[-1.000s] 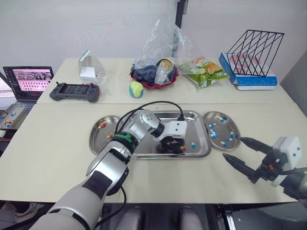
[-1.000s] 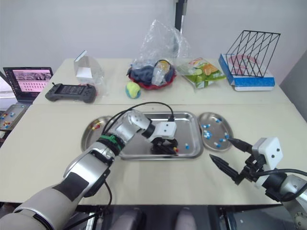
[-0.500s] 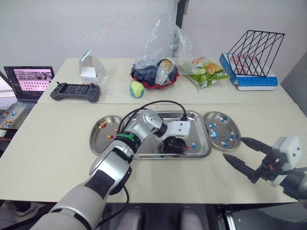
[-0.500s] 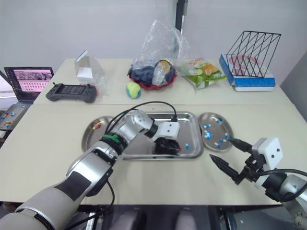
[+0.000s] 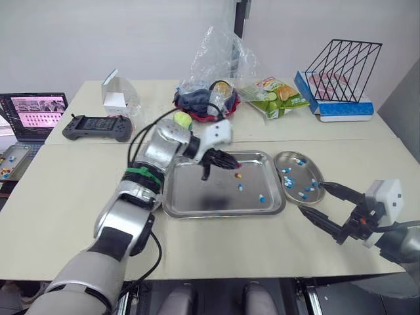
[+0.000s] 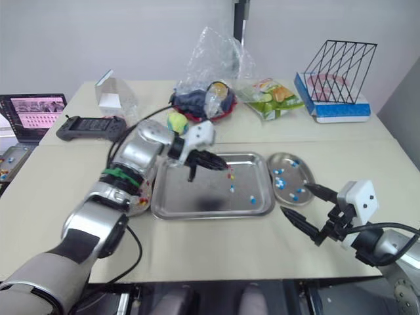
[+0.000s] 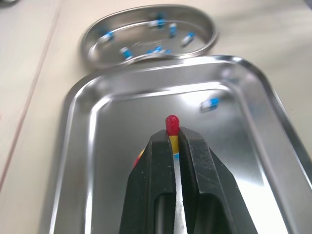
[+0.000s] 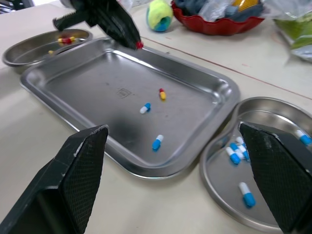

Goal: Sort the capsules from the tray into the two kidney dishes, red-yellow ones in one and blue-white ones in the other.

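Observation:
My left gripper (image 5: 228, 164) hangs over the back of the steel tray (image 5: 197, 203), shut on a red-yellow capsule (image 7: 171, 126) whose red end sticks out past the fingertips. On the tray floor lie one red-yellow capsule (image 5: 237, 175) and two blue-white capsules (image 5: 240, 187), (image 5: 262, 197). The right kidney dish (image 5: 287, 161) holds several blue-white capsules. The left kidney dish (image 8: 24, 52) holds a few red-yellow ones and is mostly hidden behind my left arm in the eye views. My right gripper (image 5: 314, 200) stands open and empty, just in front of the right dish.
Across the back table stand a game controller (image 5: 97, 126), a tennis ball (image 5: 182, 119), a red bowl (image 5: 203, 105) under a plastic bag, a snack bag (image 5: 272, 97) and a wire rack (image 5: 341, 62). A laptop (image 5: 33, 111) sits at far left.
My left gripper has risen from the tray's front middle and moved back with a red-yellow capsule in it. The camera has shifted. The right gripper has stayed put.

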Motion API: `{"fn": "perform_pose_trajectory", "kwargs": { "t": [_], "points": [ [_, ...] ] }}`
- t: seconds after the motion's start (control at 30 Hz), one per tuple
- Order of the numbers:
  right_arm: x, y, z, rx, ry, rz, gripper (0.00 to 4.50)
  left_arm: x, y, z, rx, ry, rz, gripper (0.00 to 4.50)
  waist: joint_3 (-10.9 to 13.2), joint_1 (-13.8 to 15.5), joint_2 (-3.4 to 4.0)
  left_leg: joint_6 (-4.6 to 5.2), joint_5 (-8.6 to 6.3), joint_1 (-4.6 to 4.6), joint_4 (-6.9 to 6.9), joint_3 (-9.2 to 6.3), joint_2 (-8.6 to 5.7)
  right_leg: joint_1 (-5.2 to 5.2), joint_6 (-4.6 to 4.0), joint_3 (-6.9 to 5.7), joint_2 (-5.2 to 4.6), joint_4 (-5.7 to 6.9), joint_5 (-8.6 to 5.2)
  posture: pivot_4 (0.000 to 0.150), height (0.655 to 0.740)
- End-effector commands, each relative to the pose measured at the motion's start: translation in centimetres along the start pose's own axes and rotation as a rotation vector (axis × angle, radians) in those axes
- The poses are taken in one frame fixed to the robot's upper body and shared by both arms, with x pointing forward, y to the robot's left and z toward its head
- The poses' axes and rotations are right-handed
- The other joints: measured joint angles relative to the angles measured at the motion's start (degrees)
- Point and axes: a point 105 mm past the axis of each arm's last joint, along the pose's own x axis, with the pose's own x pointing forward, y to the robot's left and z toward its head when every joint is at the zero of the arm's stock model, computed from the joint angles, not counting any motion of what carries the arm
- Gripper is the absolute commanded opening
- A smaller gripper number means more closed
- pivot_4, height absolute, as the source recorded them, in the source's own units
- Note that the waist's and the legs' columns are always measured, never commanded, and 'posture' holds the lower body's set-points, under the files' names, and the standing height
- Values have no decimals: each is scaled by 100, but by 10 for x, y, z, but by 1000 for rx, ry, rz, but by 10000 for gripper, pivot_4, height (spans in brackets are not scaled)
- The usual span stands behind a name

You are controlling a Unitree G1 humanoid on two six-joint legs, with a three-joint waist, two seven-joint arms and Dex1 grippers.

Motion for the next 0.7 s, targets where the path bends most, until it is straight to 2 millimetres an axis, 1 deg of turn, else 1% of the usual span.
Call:
{"fn": "perform_pose_trajectory", "kwargs": {
  "t": [0.03, 0.1, 0.13, 0.2, 0.23, 0.27, 0.37, 0.47, 0.57, 0.67, 0.7],
  "points": [
    [5, -3, 6, -14, -21, 50, 45000, -53, 13, -9, -71, -6, 136, 711, -1, -59, 1, -1, 1, 2, -1, -5, 2, 0, 0, 0, 1, 2, 0, 1500, 7400],
    [8, -8, 5, -11, -23, 65, 45000, -82, 12, -24, -110, 23, 195, 711, -1, -84, 2, -20, 11, 3, -4, -21, 3, -2, 0, -1, 4, 4, 0, 1500, 7400],
    [10, -10, 5, -7, -26, 78, 45000, -102, 11, -34, -142, 44, 242, 711, -1, -95, 2, -25, 14, 1, -4, -33, 4, -2, 0, -1, 3, 5, 0, 1500, 7400],
    [15, -12, 4, -1, -30, 104, 45000, -132, 5, -50, -211, 75, 315, 711, -1, -121, 2, -28, 15, -2, -4, -37, 2, -1, 0, -1, 2, 6, 0, 1500, 7400],
    [16, -12, 4, -1, -31, 114, 45000, -140, 1, -54, -240, 77, 336, 711, -1, -122, 2, -28, 14, -2, -4, -40, 1, -1, 0, 0, 2, 6, 0, 1500, 7400],
    [17, -13, 4, -2, -31, 119, 45000, -144, -1, -56, -257, 76, 346, 711, -1, -117, 2, -28, 14, -3, -4, -44, 2, -1, 0, -1, 2, 6, 1, 1500, 7400],
    [24, -16, 3, -6, -29, 147, 45000, -166, -18, -82, -322, 150, 405, 711, -1, -61, 2, -29, 13, -9, -2, -54, -1, -2, 5, -5, 0, 5, 4, 1500, 7400],
    [30, -19, 3, -13, -27, 166, 45000, -172, -36, -95, -366, 182, 405, 711, -1, -44, 2, -31, 12, -6, -3, -51, 1, -3, 6, 0, 0, 3, 5, 1500, 7400],
    [35, -19, 4, -15, -33, 185, 45000, -172, -36, -103, -390, 190, 465, 711, 0, 36, 1, -33, 12, -9, -3, -53, 2, -11, 6, -1, 1, 0, 5, 1500, 7400],
    [37, -19, 4, -19, -33, 193, 45000, -171, -44, -112, -390, 234, 457, 711, -1, 59, 1, -39, 15, -23, 0, -53, 1, -30, 4, 1, -2, 1, 6, 1500, 7400],
    [37, -19, 4, -19, -33, 198, 45000, -174, -43, -115, -392, 248, 478, 711, -1, 55, 1, -44, 17, -22, -1, -49, 1, -33, 4, 5, -3, 4, 6, 1500, 7400]
  ]
}}
